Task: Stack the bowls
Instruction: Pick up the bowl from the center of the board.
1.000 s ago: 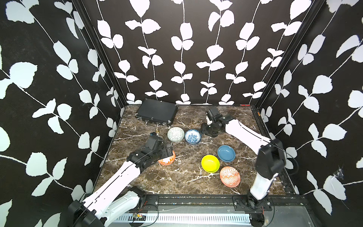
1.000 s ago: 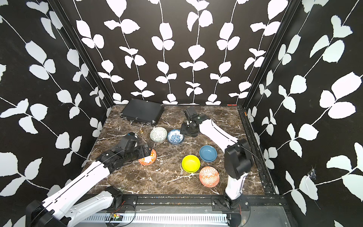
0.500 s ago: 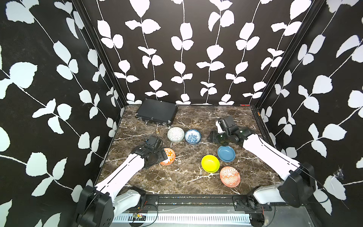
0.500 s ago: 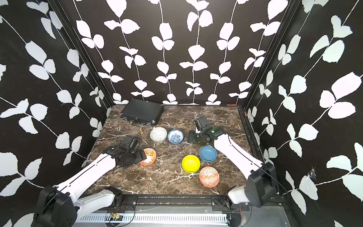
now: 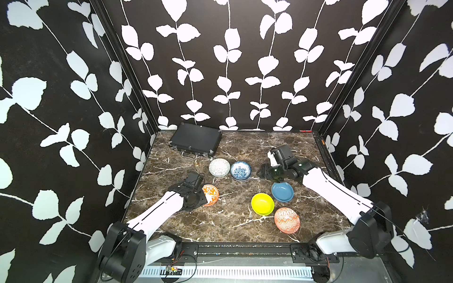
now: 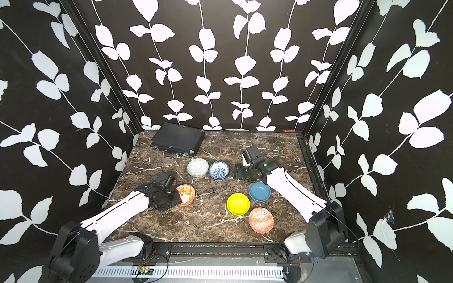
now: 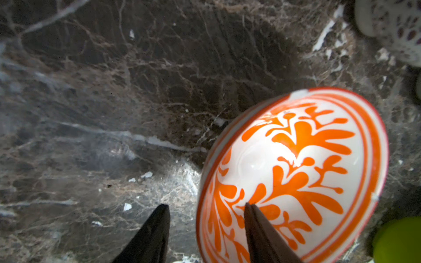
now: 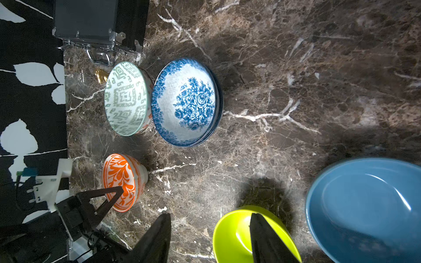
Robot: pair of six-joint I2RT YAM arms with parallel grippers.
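Your left end effector (image 7: 206,206) has dropped to the orange leaf-patterned bowl (image 7: 296,168) on the counter's (image 5: 220,220) left side. It is half-open, straddling the rim, not yet clamped. Your right end effector (image 8: 209,215) has swung back near the blue bowl (image 5: 282,191), part-open and empty.

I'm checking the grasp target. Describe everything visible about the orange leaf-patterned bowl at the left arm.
The bowl is small, round and shallow. It is glossy white like glazed ceramic, with orange leafy sprays inside and orange rings under the rim. It looks upright on the marble table. The left claw straddles its rim, one finger inside and one outside, with gaps showing on both sides.
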